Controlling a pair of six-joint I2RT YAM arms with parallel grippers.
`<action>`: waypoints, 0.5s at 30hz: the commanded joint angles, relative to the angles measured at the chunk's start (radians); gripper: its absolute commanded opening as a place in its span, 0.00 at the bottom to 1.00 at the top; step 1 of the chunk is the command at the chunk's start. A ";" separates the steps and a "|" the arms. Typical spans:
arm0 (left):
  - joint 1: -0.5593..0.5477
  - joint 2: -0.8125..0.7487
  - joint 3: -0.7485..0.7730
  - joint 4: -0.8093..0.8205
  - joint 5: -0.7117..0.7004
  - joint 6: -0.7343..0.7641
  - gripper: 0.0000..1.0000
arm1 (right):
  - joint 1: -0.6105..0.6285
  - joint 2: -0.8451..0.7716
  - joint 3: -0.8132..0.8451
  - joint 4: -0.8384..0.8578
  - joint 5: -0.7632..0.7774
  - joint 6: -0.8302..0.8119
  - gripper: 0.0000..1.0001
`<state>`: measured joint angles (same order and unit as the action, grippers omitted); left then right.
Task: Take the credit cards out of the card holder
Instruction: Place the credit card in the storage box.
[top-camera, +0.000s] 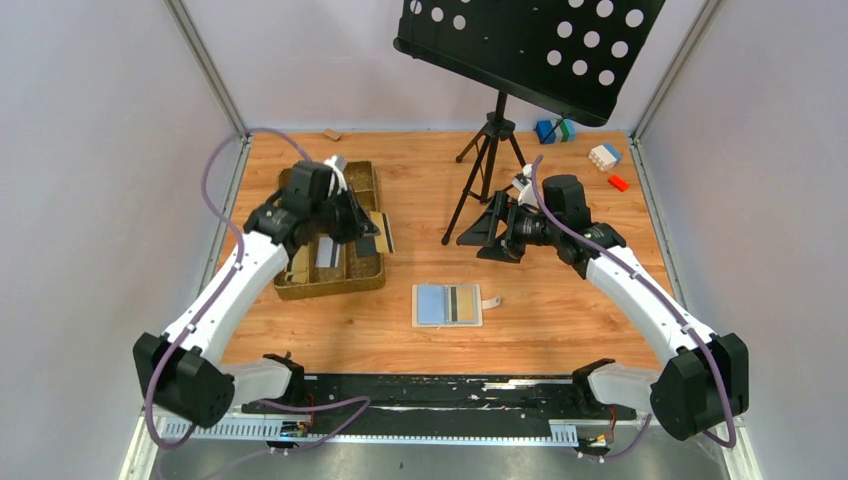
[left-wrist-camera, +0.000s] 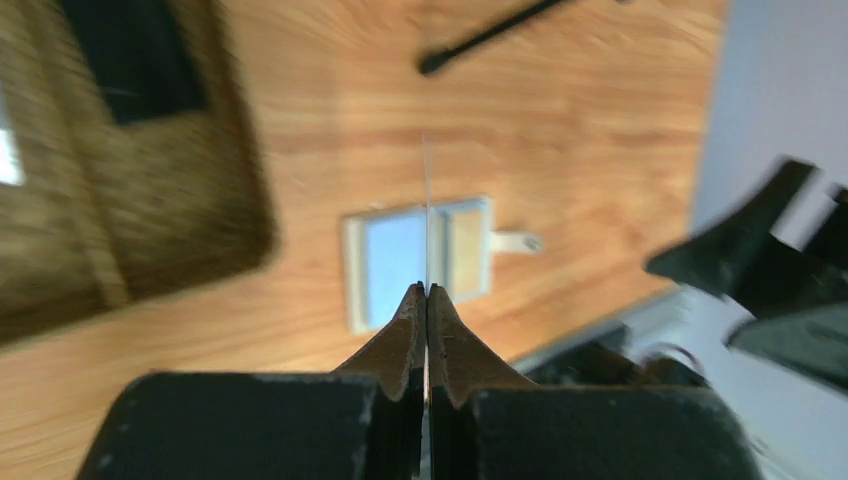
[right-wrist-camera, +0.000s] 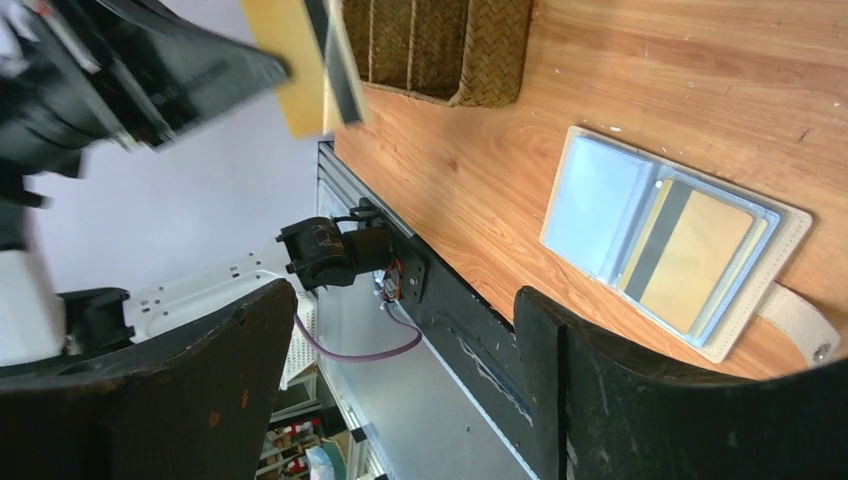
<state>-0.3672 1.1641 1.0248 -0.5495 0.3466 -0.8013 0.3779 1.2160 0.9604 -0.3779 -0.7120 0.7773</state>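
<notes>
Well, got the card holder (top-camera: 447, 304) lying open and flat on the table (top-camera: 560, 310), front middle, blue inside up, with one orange-yellow striped card (top-camera: 463, 303) tucked in its right half. Got a second orange-yellow card (top-camera: 381, 232) up in the air, pinched tight in the left gripper (top-camera: 366, 228), over the right edge of the woven tray (top-camera: 330, 285), well left of and behind the holder. Also see a silver-grey card (top-camera: 326, 252) lying in that tray. Got the right gripper (top-camera: 487, 232) hanging wide, gripping nothing, behind the holder near the tripod (top-camera: 490, 150).
</notes>
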 joint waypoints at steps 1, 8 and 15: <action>0.001 0.134 0.308 -0.522 -0.461 0.314 0.00 | 0.000 -0.004 0.062 -0.058 0.034 -0.052 0.80; 0.017 0.276 0.438 -0.684 -0.753 0.359 0.00 | -0.002 0.006 0.102 -0.124 0.048 -0.091 0.78; 0.068 0.304 0.424 -0.717 -0.899 0.321 0.00 | -0.001 0.005 0.137 -0.201 0.075 -0.145 0.78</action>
<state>-0.3363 1.4822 1.4322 -1.2163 -0.4084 -0.4835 0.3779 1.2243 1.0435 -0.5316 -0.6662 0.6861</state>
